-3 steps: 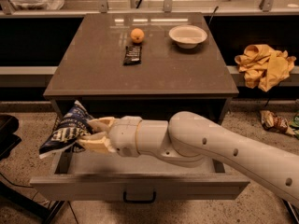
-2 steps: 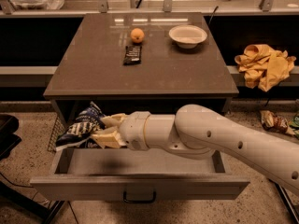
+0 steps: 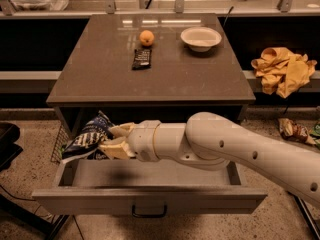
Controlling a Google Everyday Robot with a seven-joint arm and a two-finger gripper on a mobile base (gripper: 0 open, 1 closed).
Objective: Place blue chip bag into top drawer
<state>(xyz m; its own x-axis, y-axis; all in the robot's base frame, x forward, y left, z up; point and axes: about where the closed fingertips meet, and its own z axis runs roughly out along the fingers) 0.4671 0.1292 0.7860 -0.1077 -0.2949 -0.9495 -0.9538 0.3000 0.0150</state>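
The blue chip bag is crinkly navy foil with white patterns. It hangs at the back left corner of the open top drawer, over its left wall. My gripper reaches in from the right on a thick white arm. Its tan fingers are shut on the bag's right end, just above the drawer's grey floor. The drawer front carries a small dark pull handle.
The brown tabletop above the drawer holds an orange, a black snack bar wrapper and a white bowl. A yellow cloth lies on a ledge at the right. Wrappers lie on the floor at the right.
The gripper and the bag have moved right and back, from over the drawer's left edge towards its back left corner. The bag stays held.
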